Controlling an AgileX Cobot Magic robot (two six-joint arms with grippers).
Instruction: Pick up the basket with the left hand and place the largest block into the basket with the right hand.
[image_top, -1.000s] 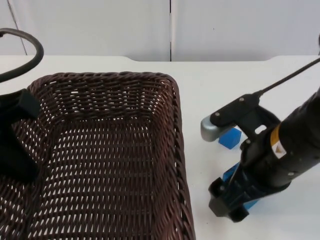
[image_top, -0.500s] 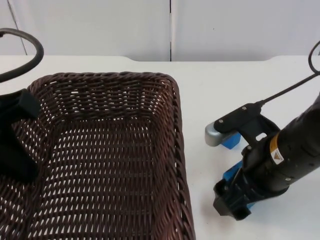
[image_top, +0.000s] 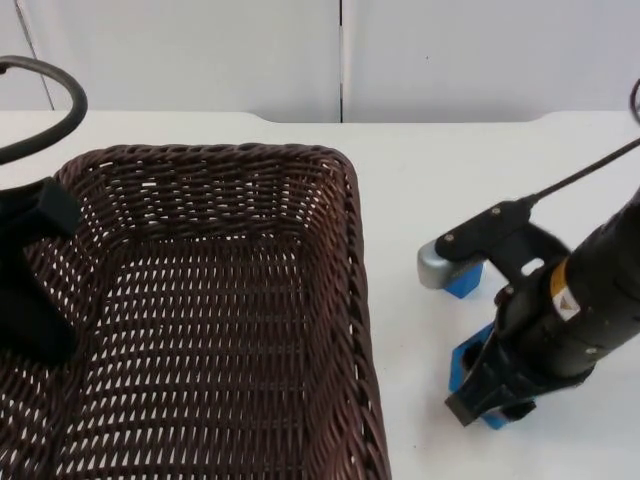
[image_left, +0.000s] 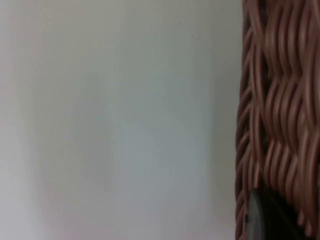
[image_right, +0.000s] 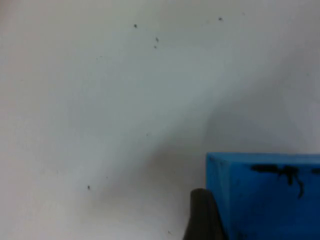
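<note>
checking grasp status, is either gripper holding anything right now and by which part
The left gripper holds the basket at its left rim. The right gripper is down around the large blue block, one fingertip against its side; a closed grasp cannot be told.

A dark brown wicker basket (image_top: 210, 320) is sitting toward the left side of the white surface (image_top: 430, 170), open side up, its woven rim rectangular with rounded corners, its far rim running roughly parallel to the surface's far edge. In the left wrist view its woven wall (image_left: 280, 110) is showing close up. The large blue block (image_top: 467, 366) is lying to the right of the basket, near the surface's near edge, apart from the basket's right rim; in the right wrist view its blue face (image_right: 265, 195) is carrying black scuff marks
</note>
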